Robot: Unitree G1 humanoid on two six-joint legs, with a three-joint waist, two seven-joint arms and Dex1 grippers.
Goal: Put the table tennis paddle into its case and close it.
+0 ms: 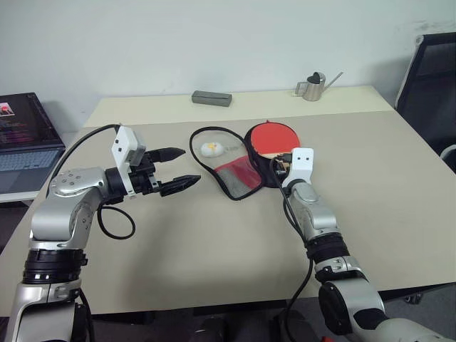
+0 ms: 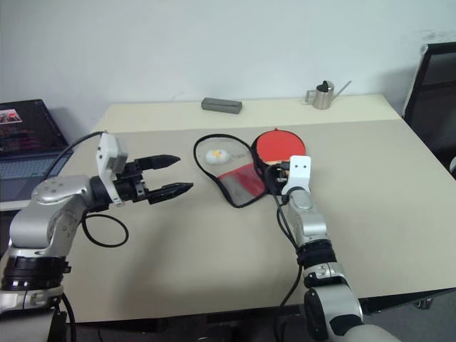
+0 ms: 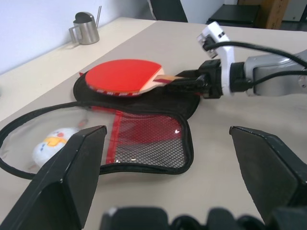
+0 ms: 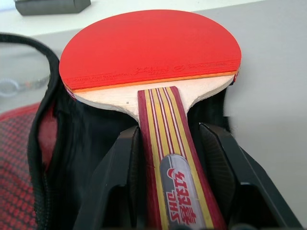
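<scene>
- The right gripper point(image 4: 168, 187) is clamped on the striped wooden handle of the table tennis paddle point(image 4: 151, 50), leaving the red blade free to lead into the pouch.
- The paddle hangs over the black-lined half of its case point(image 1: 239, 178), which lies unzipped and spread flat on the table point(image 1: 214, 249), mesh pocket up; whether the blade touches the lining is hard to tell.
- The left gripper point(image 1: 177, 169) hovers near the case with its fingers spread wide and empty, probably ready to steady or fold the flap.
- The white-yellow toy point(image 1: 211, 149) rests inside the open flap's loop.
</scene>
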